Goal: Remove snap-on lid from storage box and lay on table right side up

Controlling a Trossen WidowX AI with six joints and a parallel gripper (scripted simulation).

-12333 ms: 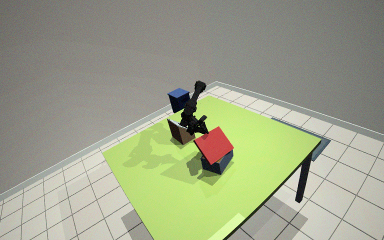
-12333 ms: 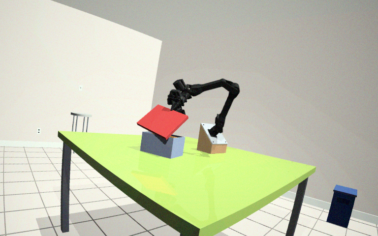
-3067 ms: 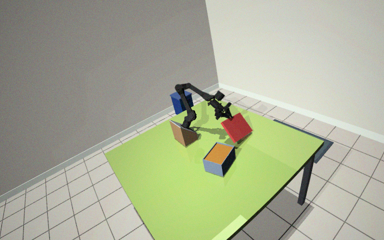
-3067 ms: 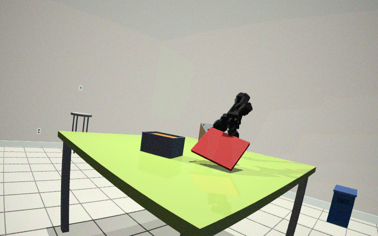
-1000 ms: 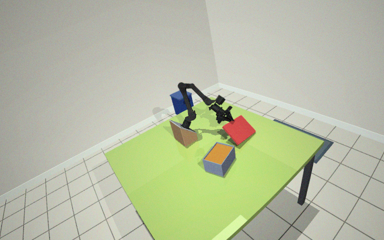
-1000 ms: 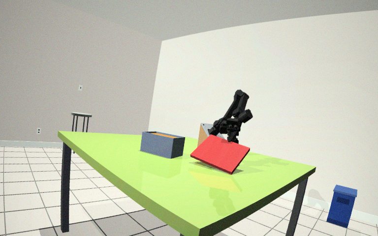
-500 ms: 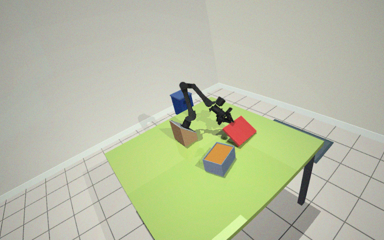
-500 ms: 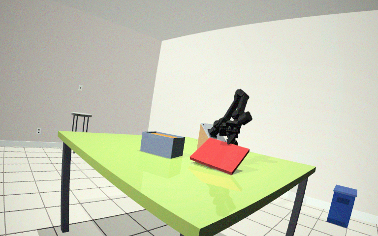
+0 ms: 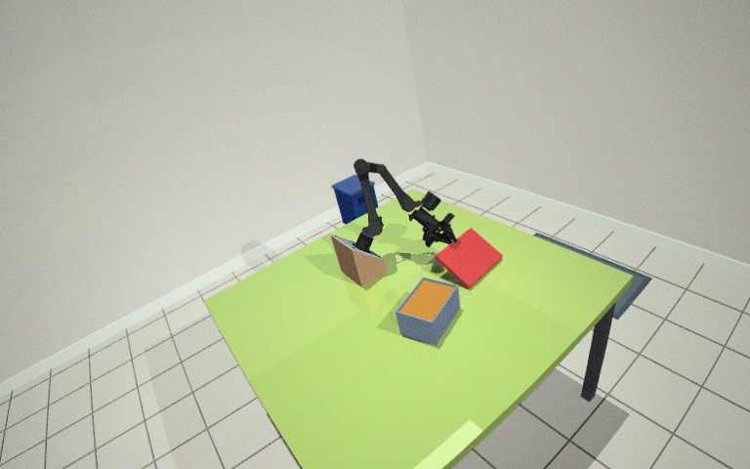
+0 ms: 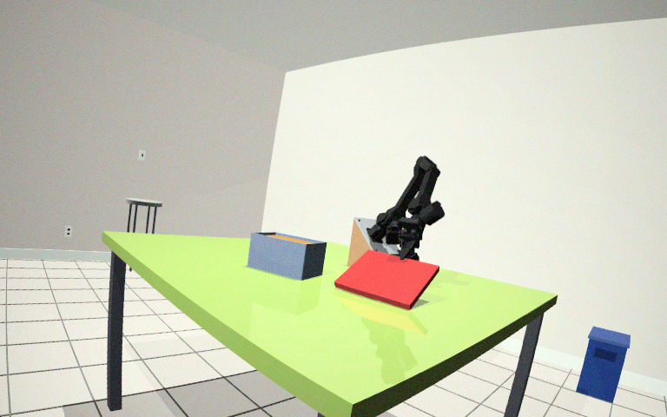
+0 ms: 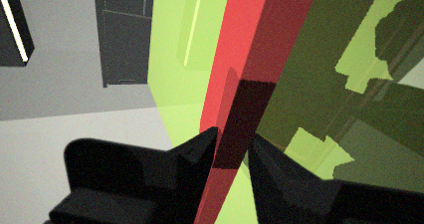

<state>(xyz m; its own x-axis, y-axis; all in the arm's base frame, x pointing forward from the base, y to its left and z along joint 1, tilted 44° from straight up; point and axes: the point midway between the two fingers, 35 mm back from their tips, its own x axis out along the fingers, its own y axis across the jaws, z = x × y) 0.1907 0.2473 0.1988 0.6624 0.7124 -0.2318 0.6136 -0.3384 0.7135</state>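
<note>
The red lid is off the box and tilted, its low edge on or close to the table and its high edge at my gripper. My gripper is shut on the lid's upper edge; in the wrist view the fingers pinch the red edge from both sides. The blue-grey storage box stands open on the green table, showing an orange inside, in front of and apart from the lid.
A tan wedge-shaped block stands at the arm's base. A blue bin sits on the floor beyond the table. A stool stands by the far wall.
</note>
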